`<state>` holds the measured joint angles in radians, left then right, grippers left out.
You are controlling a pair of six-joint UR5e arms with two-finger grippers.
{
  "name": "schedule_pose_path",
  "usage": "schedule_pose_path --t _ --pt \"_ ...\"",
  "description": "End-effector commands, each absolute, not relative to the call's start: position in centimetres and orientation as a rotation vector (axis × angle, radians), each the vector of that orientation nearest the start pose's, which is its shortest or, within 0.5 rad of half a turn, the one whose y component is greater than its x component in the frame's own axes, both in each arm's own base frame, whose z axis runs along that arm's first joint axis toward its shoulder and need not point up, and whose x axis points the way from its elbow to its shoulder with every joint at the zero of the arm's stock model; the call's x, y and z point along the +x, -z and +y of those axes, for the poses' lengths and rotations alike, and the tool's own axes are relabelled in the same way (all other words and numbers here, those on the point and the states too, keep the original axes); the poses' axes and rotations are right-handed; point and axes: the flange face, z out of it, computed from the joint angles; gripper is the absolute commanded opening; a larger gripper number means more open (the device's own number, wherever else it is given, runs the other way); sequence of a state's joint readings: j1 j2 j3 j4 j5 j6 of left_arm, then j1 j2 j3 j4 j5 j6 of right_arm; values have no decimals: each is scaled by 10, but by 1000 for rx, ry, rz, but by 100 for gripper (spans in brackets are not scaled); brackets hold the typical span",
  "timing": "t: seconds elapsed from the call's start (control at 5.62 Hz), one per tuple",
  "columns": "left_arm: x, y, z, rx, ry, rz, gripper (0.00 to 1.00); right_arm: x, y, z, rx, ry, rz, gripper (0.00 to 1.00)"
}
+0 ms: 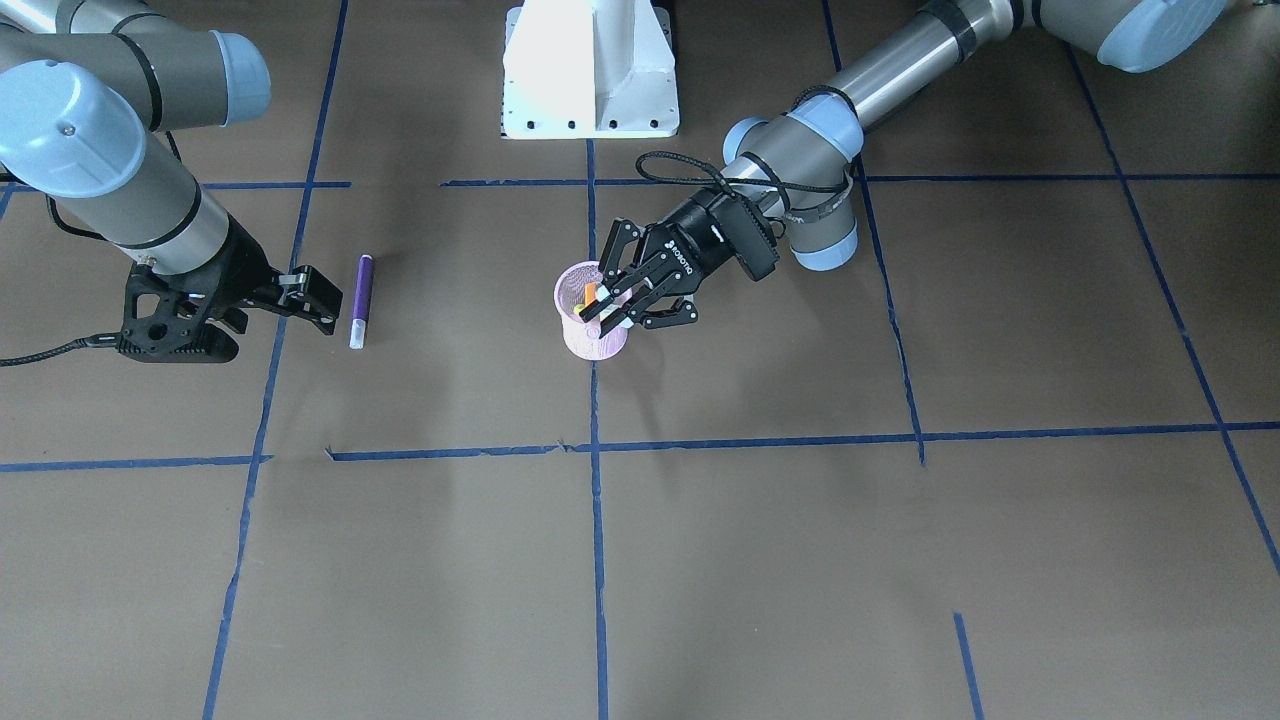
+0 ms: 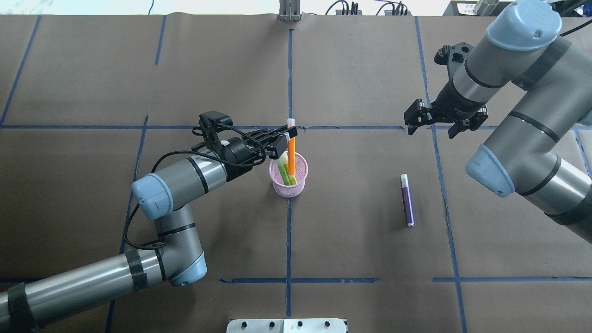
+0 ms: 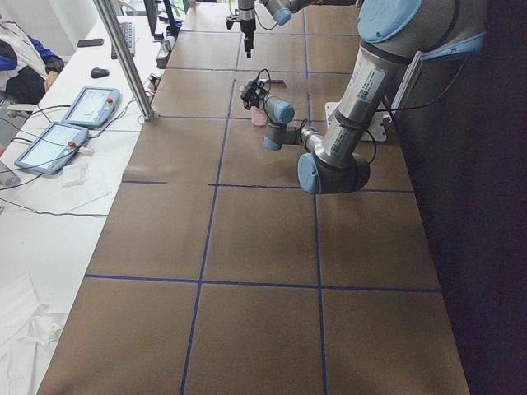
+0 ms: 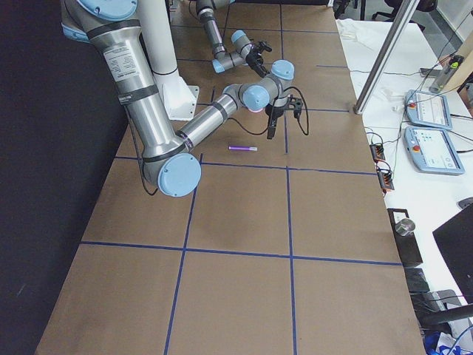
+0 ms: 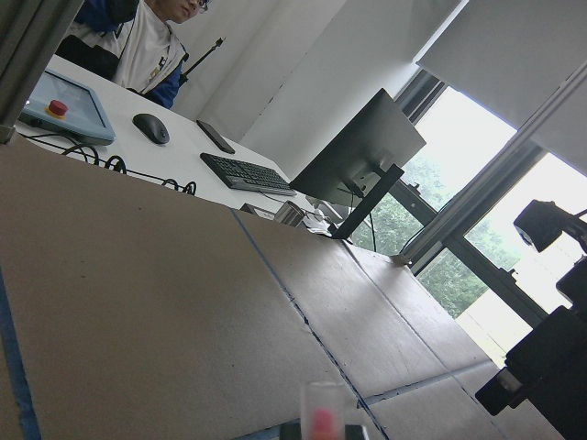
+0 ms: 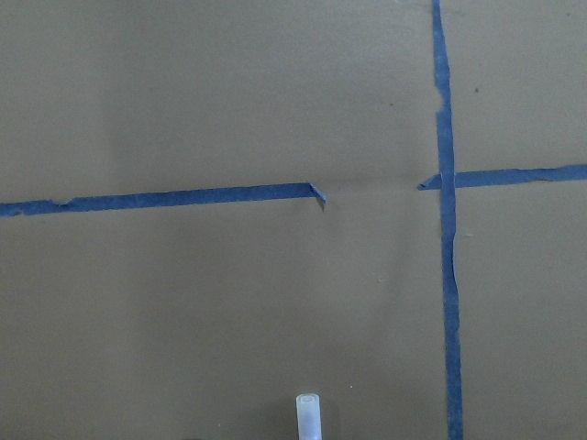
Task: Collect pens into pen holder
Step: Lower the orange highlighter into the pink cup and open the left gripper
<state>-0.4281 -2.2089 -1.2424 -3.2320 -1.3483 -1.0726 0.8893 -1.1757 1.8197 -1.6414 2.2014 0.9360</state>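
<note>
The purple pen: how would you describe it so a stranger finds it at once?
On the brown table crossed by blue tape lines, find the pink mesh pen holder near the middle. In the overhead view the purple pen lies to its right, flat on the table. It is the only pen lying down; the orange pen and green pen stick up from the holder.

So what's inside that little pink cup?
A green pen leans inside the pink cup, and an orange pen stands in it, its top gripped by the left gripper. The cup's floor is covered by the pens and wall.
</note>
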Motion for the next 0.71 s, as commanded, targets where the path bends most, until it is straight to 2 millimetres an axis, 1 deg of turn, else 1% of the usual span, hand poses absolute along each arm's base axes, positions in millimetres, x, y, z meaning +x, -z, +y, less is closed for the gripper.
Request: schedule_pose_path --t 0.0,0.18,0.36,0.53 --pt "553 -254 -421 1006 173 1689 99 -322 -331 -516 -58 -58 -825 100" --pt "549 -251 -421 1007 171 1698 100 -323 -331 -516 -61 -61 -825 100" --pt "535 -238 -422 1027 175 1718 100 -334 -335 -510 -74 -52 -817 100" --pt "524 -233 -421 1030 177 1729 100 -350 -338 -502 -85 -41 -804 100"
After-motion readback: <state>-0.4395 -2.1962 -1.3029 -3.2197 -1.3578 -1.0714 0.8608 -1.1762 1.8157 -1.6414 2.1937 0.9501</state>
